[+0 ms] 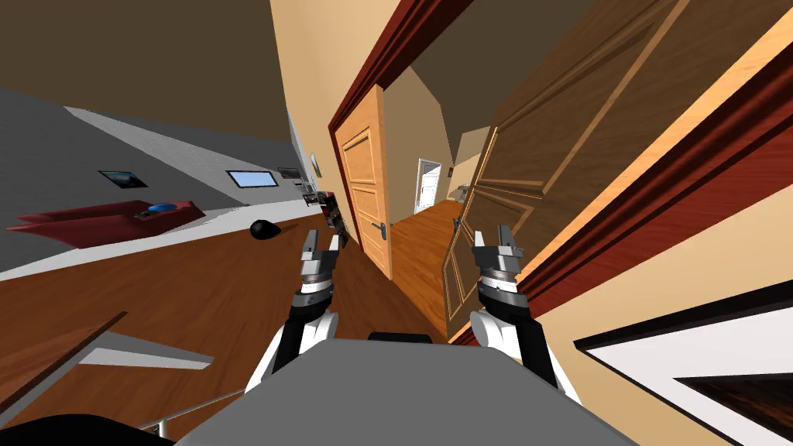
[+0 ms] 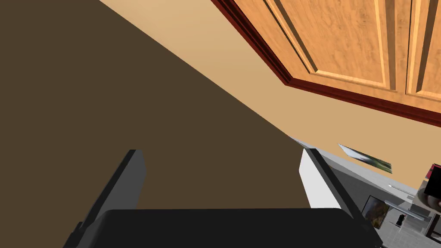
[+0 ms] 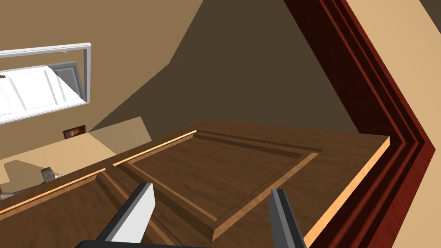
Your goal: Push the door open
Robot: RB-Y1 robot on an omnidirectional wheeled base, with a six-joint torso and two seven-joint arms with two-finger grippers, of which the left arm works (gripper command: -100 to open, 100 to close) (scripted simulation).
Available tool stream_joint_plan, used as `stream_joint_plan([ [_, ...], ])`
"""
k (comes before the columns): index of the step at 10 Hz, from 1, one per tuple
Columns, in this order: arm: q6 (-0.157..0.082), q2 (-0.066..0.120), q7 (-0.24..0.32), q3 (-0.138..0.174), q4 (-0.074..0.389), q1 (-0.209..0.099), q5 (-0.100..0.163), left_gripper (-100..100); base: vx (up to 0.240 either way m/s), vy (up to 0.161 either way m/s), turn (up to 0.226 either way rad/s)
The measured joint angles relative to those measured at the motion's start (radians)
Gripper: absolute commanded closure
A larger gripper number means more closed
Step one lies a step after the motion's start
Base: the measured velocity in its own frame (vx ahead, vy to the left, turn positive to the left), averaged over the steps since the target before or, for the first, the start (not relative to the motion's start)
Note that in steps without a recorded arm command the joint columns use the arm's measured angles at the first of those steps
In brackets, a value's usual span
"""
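Note:
A double doorway with a dark red frame (image 1: pixel 372 70) stands ahead. Its brown panelled right leaf (image 1: pixel 542 147) is swung partly inward, leaving a gap onto a hallway. My right gripper (image 1: pixel 493 236) is open just in front of that leaf's lower part. In the right wrist view the brown panel (image 3: pixel 224 168) lies close beyond the open right gripper (image 3: pixel 211 213), and touch cannot be told. The lighter orange left leaf (image 1: pixel 364 186) with a metal handle (image 1: pixel 379 228) stands at the gap's left. My left gripper (image 1: pixel 321 244) is open and empty, in front of that leaf (image 2: pixel 344 38).
Beyond the gap a wooden hallway floor (image 1: pixel 422 232) runs to a white door (image 1: pixel 426 184). A red sofa (image 1: pixel 101 217) and a black round object (image 1: pixel 263 229) lie to the left. The tan wall (image 1: pixel 681 279) and red door frame run close on my right.

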Motion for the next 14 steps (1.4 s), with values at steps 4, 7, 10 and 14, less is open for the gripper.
stream_joint_plan([
  [4,0.017,0.025,0.007,-0.023,0.074,-0.032,0.001,-100,0.068,0.12,-0.103],
  [7,0.042,0.037,0.01,-0.05,0.131,-0.064,-0.002,-100,0.07,0.115,-0.075],
  [10,0.058,0.049,0.015,-0.066,0.201,-0.101,-0.001,-100,0.069,0.128,-0.108],
  [14,0.089,0.063,0.022,-0.104,0.298,-0.149,-0.003,-100,0.089,0.13,-0.116],
])
